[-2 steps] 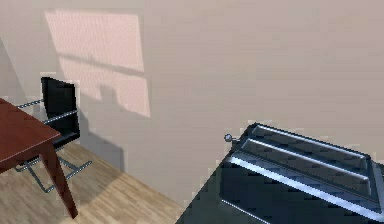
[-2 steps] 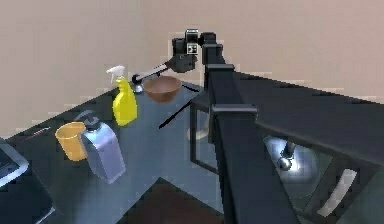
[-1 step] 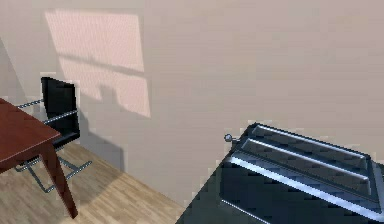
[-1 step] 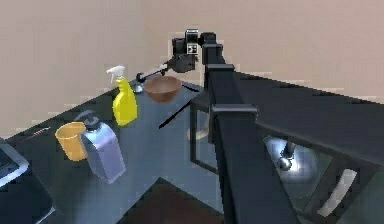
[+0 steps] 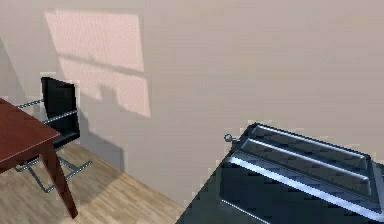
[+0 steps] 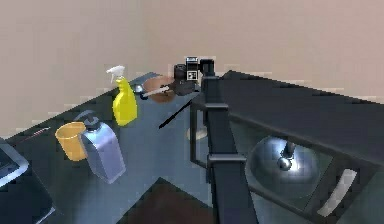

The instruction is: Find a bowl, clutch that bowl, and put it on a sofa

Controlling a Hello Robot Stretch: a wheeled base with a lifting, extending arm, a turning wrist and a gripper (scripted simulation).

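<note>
In the arm side view my arm rises as a dark bar over a dark countertop. At its far end are the white marker squares, with the gripper just left of them. A low, round brownish thing, possibly a bowl, lies on the counter at the gripper's far end. I cannot tell whether the gripper touches it or holds anything.
On the counter stand a yellow spray bottle, a yellow cup and a grey pump bottle. A round metal sink lies to the right. The forward view has a black chair, a red-brown table and a dark appliance.
</note>
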